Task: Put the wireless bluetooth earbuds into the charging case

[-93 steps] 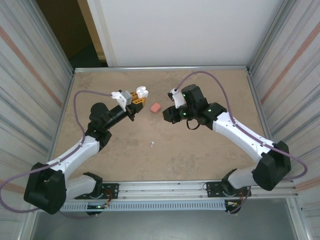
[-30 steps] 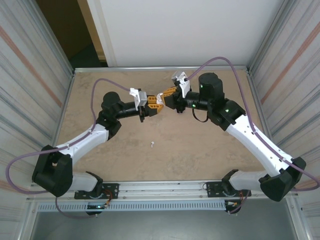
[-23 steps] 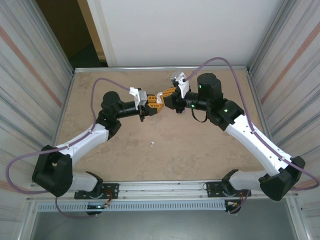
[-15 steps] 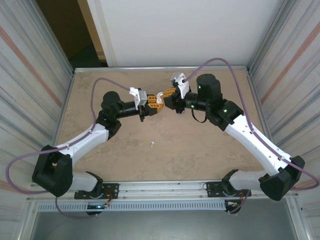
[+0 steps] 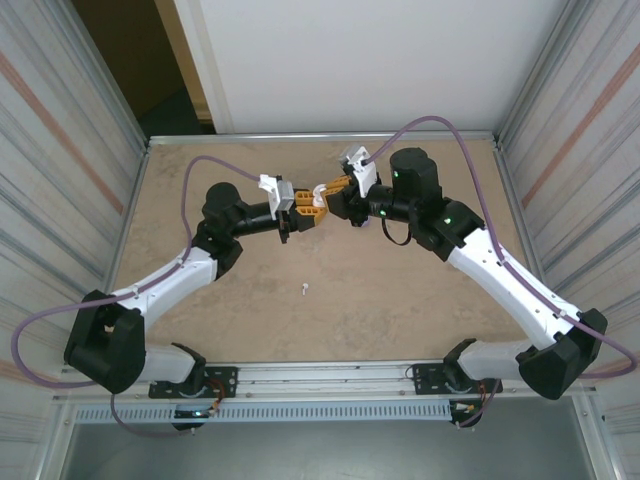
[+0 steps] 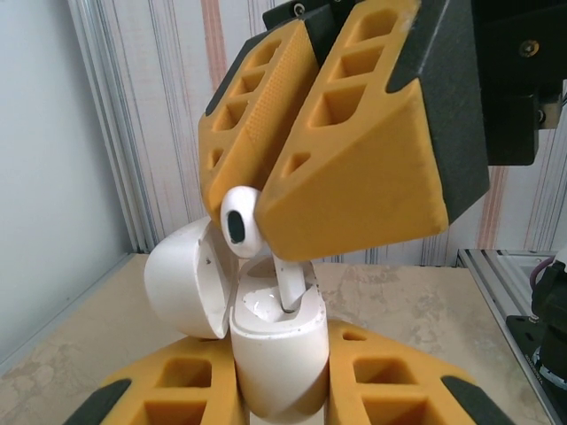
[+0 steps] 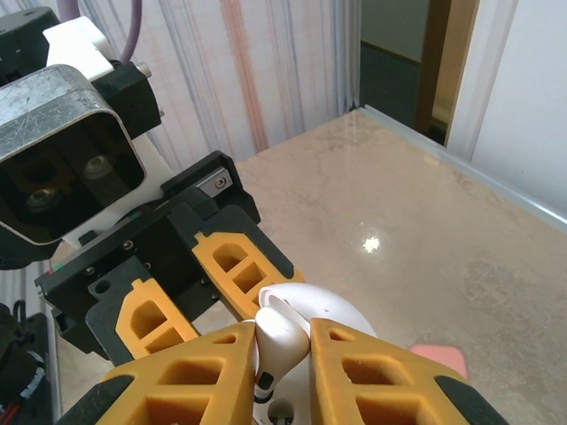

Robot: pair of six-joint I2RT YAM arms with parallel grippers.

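Note:
My left gripper [image 6: 282, 376] is shut on a white charging case [image 6: 279, 354], held upright above the table with its lid [image 6: 186, 279] swung open to the left. My right gripper [image 7: 282, 356] is shut on a white earbud [image 7: 283, 332] directly over the case. In the left wrist view the earbud's stem [image 6: 288, 283] reaches down into the case's slot while its head [image 6: 239, 221] stays above the rim. In the top view the two grippers [image 5: 312, 203] meet at the table's far middle. A second white earbud [image 5: 303, 289] lies loose on the table nearer the arms.
A coral-pink block [image 7: 438, 357] lies on the table below my right gripper. The tan tabletop [image 5: 400, 290] is enclosed by corrugated side walls [image 5: 60, 200] and a white back wall, with a metal rail [image 5: 330, 375] along the near edge.
About three seconds ago the grippers were apart; they have since come together. Over the last second the right gripper has edged slightly toward the case with the earbud.

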